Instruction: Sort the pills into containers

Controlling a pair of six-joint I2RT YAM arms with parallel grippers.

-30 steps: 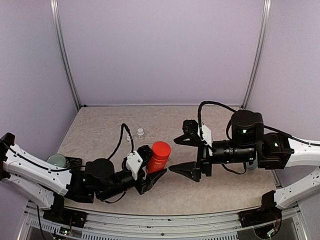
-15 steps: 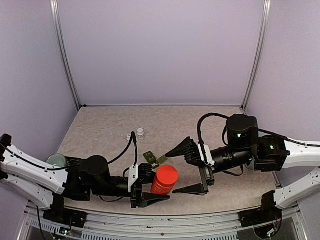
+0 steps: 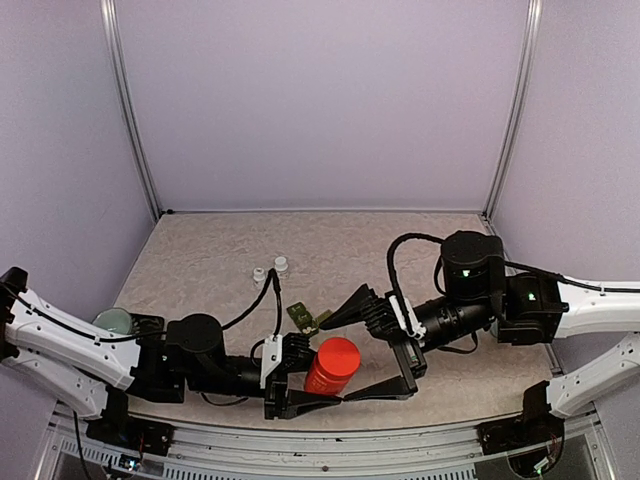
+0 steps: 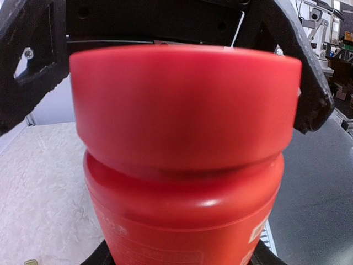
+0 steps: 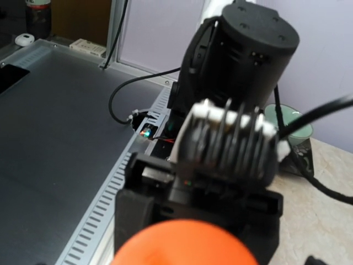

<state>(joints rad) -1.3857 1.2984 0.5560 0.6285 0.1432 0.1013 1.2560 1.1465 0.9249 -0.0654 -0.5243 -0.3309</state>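
My left gripper (image 3: 312,378) is shut on a red pill bottle (image 3: 330,365) and holds it near the table's front edge, its cap toward the right arm. In the left wrist view the bottle (image 4: 182,165) fills the frame. My right gripper (image 3: 336,360) is open, one jaw on each side of the bottle's cap; I cannot tell if they touch it. The cap (image 5: 185,245) shows blurred at the bottom of the right wrist view. The dark green containers strip (image 3: 305,318) lies on the table just behind the bottle. No loose pills show.
Two small white caps (image 3: 259,273) (image 3: 281,264) lie on the table behind the strip. A pale blue mug (image 3: 115,320) stands at the left edge by the left arm, and also shows in the right wrist view (image 5: 289,124). Purple walls enclose three sides.
My left gripper has brought the red bottle nearer the front edge. My right gripper has swung toward the front edge, so its open jaws now straddle the bottle's cap.
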